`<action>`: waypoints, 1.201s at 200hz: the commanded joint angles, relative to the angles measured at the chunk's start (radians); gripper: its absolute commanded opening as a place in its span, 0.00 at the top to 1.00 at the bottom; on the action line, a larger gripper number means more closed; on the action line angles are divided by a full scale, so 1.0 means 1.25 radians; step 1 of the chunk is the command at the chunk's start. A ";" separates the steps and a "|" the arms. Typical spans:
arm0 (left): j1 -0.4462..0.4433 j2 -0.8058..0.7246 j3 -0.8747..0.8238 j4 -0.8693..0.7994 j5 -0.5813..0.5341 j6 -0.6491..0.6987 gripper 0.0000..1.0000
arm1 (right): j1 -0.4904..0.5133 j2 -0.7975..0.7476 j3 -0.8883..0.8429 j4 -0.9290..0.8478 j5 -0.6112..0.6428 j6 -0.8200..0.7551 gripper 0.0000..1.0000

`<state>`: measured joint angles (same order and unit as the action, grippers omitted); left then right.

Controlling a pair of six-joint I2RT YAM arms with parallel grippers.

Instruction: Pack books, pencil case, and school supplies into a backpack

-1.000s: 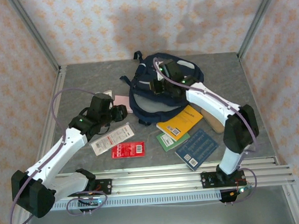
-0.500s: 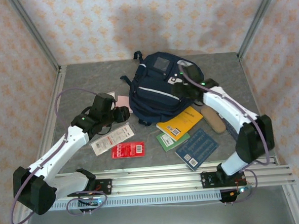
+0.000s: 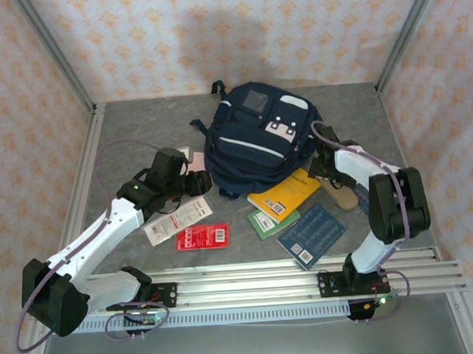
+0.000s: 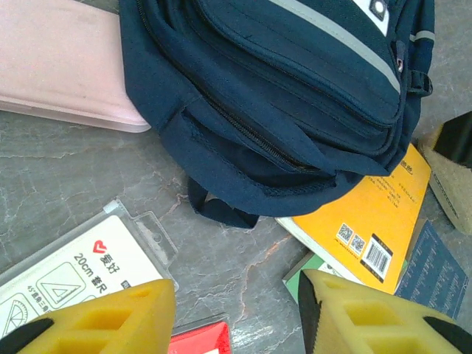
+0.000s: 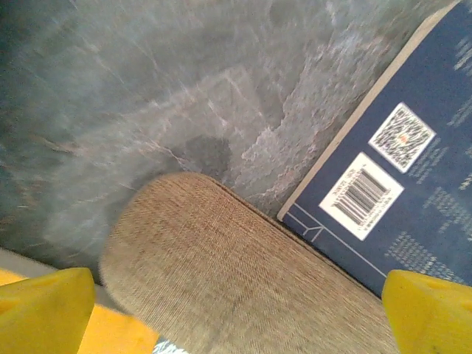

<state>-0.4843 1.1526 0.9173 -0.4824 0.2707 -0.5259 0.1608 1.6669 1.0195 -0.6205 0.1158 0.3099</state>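
On the grey counter (image 3: pixel 137 127), toward the far middle, the navy backpack (image 3: pixel 254 140) lies front pocket up, zips shut. Orange-yellow book (image 3: pixel 286 194) at its near right edge, one corner tucked under the fabric. Dark blue book (image 3: pixel 312 232) nearer, barcode label showing; small green book (image 3: pixel 261 222) to its left, partly under the orange-yellow one. Tan pencil case (image 3: pixel 339 193) right of the orange-yellow book, one end beside the dark blue cover. Pink flat item (image 3: pixel 194 159) just left of the backpack. White packet (image 3: pixel 171 221) and red packet (image 3: pixel 202 236) near left, side by side. Left pincer (image 3: pixel 198 182): fingers apart, nothing between them, well above the counter beyond the packets and just left of the backpack's near corner. Right pincer (image 3: pixel 326 167): fingers spread wide, directly above the pencil case; contact cannot be told.
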 commanded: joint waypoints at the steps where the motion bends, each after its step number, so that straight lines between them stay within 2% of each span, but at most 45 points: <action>1: -0.003 -0.001 0.007 0.008 0.013 -0.002 0.52 | 0.002 0.026 0.015 -0.005 -0.008 -0.014 0.00; 30: -0.004 -0.008 0.001 0.008 0.017 -0.002 0.52 | -0.016 0.050 0.027 -0.004 0.012 -0.014 0.00; 51: -0.003 -0.013 -0.005 0.009 0.022 -0.001 0.52 | -0.055 0.062 0.025 0.012 -0.043 0.005 0.01; 67: -0.004 -0.017 -0.008 0.007 0.023 -0.002 0.52 | -0.072 0.066 0.017 0.029 -0.085 0.016 0.06; 85: -0.003 -0.020 -0.009 0.009 0.024 -0.002 0.52 | -0.076 0.063 0.011 0.044 -0.115 0.031 0.18; 114: -0.004 -0.020 -0.002 0.005 0.026 -0.026 0.52 | -0.076 0.032 -0.004 0.062 -0.114 0.049 0.32; 160: -0.011 -0.022 0.023 -0.006 0.029 -0.029 0.52 | -0.076 -0.104 -0.042 0.079 -0.073 0.095 0.53; 192: -0.038 -0.006 0.045 -0.002 0.031 -0.034 0.52 | -0.071 -0.227 -0.066 0.096 -0.053 0.130 0.56; 209: -0.062 0.001 0.056 0.005 0.024 -0.035 0.52 | -0.056 -0.265 -0.040 0.063 -0.023 0.146 0.68; 240: -0.097 0.020 0.066 0.032 0.017 -0.035 0.51 | 0.003 -0.349 -0.038 0.059 -0.011 0.196 0.69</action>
<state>-0.5770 1.1572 0.9703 -0.4793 0.3035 -0.5537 0.1059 1.3132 0.9558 -0.5335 0.0502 0.4816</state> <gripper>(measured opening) 0.485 0.598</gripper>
